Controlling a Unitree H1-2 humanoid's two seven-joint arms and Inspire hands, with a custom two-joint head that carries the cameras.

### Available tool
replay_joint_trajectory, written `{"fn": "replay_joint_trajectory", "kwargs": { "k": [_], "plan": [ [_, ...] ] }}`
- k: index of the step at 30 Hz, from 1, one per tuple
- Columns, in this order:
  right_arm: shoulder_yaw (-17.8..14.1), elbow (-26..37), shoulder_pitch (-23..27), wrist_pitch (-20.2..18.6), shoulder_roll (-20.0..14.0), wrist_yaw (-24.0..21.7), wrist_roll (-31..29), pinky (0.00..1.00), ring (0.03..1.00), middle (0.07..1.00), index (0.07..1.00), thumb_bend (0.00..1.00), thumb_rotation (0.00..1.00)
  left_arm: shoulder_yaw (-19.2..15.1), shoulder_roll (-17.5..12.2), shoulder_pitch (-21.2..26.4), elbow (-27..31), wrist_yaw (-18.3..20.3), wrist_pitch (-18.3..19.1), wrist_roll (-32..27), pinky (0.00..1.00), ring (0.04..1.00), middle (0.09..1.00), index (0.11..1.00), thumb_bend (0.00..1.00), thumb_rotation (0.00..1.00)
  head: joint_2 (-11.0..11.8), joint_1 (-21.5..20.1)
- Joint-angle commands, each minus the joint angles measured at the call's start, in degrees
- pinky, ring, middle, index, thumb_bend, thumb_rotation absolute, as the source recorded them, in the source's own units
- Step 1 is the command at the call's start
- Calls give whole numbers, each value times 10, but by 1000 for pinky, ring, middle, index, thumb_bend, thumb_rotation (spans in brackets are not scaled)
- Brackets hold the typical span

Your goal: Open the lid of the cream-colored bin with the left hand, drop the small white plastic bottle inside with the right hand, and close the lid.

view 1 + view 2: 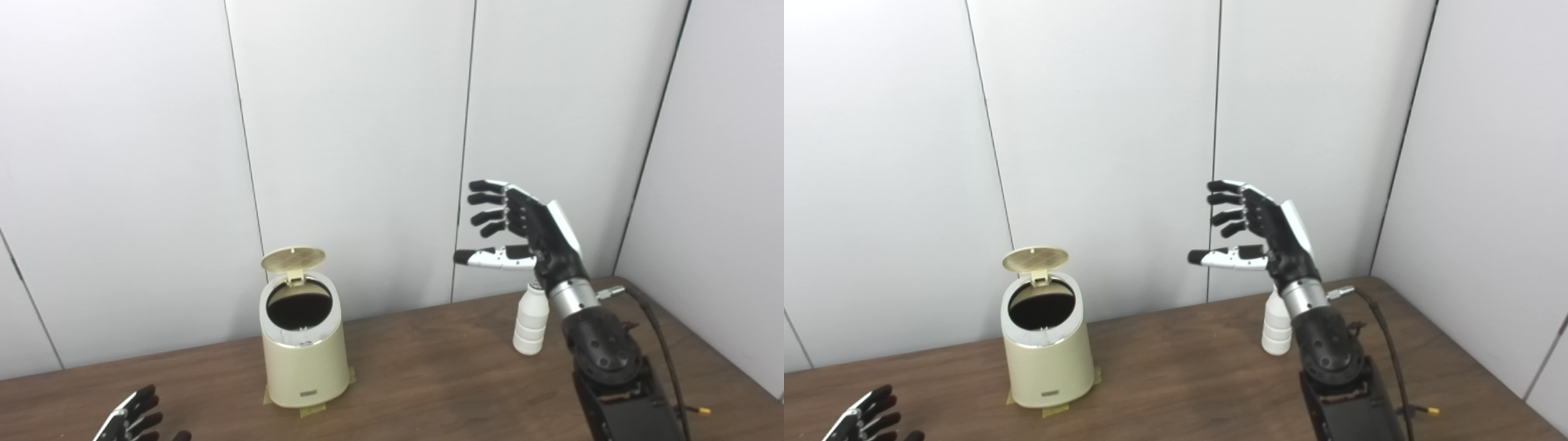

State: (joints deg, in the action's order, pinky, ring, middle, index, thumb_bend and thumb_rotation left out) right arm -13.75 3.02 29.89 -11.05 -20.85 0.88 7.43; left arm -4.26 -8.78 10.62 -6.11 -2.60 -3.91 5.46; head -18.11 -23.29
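My right robot hand is raised above the counter, fingers spread and slightly curled, thumb stuck out to the left, holding nothing. The palm faces left, toward the bin. Just below its wrist I see the bottle standing upright on the counter, its cap partly hidden behind the wrist; the robot hand is above it and not touching it.

My left robot hand sits low at the bottom-left edge of both views, only partly in frame. What I can see of its fingers is spread and empty, well apart from the bin.

The bin stands upright on the counter between the two hands, nearer the left one, on patches of yellowish tape that peek out at its base. Its lid is flipped up on the rear hinge, and the dark round opening is exposed. The bottle is well to the right of the bin, near the counter's back edge.
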Motion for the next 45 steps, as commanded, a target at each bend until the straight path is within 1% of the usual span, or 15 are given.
{"fn": "replay_joint_trajectory", "kwargs": {
  "k": [1,3,6,8,11,14,18,20,23,25,27,32,37,41,45],
  "plan": [
    [-18,-4,39,7,-28,14,-6,660,700,754,746,814,124,-4,-6,28,7,-2,-20,-6,727,781,837,858,552,66,0,-2],
    [-23,-13,46,1,-39,18,-6,720,732,771,762,803,98,-5,-6,28,11,0,-17,-6,709,769,829,854,549,49,0,-4],
    [-21,-25,49,-7,-59,19,2,739,756,783,778,790,83,-7,-4,28,15,2,-13,-9,717,774,827,855,550,61,0,-5],
    [-19,-33,49,-16,-73,14,4,751,773,795,788,793,92,-9,-4,29,15,4,-15,-14,718,775,829,854,542,26,-1,-6],
    [-19,-42,45,-32,-88,4,-6,785,807,819,811,787,97,-8,-4,27,18,5,-13,-13,704,769,830,856,542,19,-1,-6],
    [-19,-51,38,-43,-102,-3,-9,793,825,831,828,794,94,-7,-5,26,21,8,-14,-16,714,777,833,858,537,6,-4,-9],
    [-15,-55,16,-60,-118,-23,-12,793,845,857,872,778,134,-7,-4,26,25,10,-12,-18,704,779,839,863,533,0,-6,-9],
    [-18,-54,3,-74,-119,-35,-26,789,852,872,888,760,120,-6,-4,25,31,10,-8,-17,704,773,832,860,527,0,-8,-11],
    [-18,-59,-11,-85,-121,-51,-44,789,873,908,917,789,100,-6,-5,25,35,11,-3,-16,719,780,833,863,519,0,-9,-12],
    [-9,-60,-22,-92,-127,-56,-34,772,864,908,919,815,141,-6,-5,25,38,12,1,-18,722,776,827,859,519,0,-10,-13],
    [0,-59,-33,-95,-131,-61,-27,792,865,905,917,819,174,-6,-5,24,42,14,5,-20,725,780,836,862,513,0,-11,-13],
    [5,-68,-49,-93,-133,-71,-35,800,850,892,918,810,156,-5,-7,23,47,15,8,-16,735,792,843,864,505,0,-12,-14],
    [5,-94,-65,-81,-130,-82,-47,800,859,909,926,803,122,-4,-6,22,61,13,24,-11,738,792,841,864,505,0,-16,-13],
    [6,-116,-70,-73,-122,-75,-48,804,860,912,917,779,67,-4,-5,20,70,14,31,-13,733,790,838,860,502,0,-19,-12],
    [10,-144,-71,-49,-116,-66,-44,799,853,903,906,805,87,-4,-6,19,76,16,35,-14,728,786,834,854,510,0,-20,-13]
  ]
}}
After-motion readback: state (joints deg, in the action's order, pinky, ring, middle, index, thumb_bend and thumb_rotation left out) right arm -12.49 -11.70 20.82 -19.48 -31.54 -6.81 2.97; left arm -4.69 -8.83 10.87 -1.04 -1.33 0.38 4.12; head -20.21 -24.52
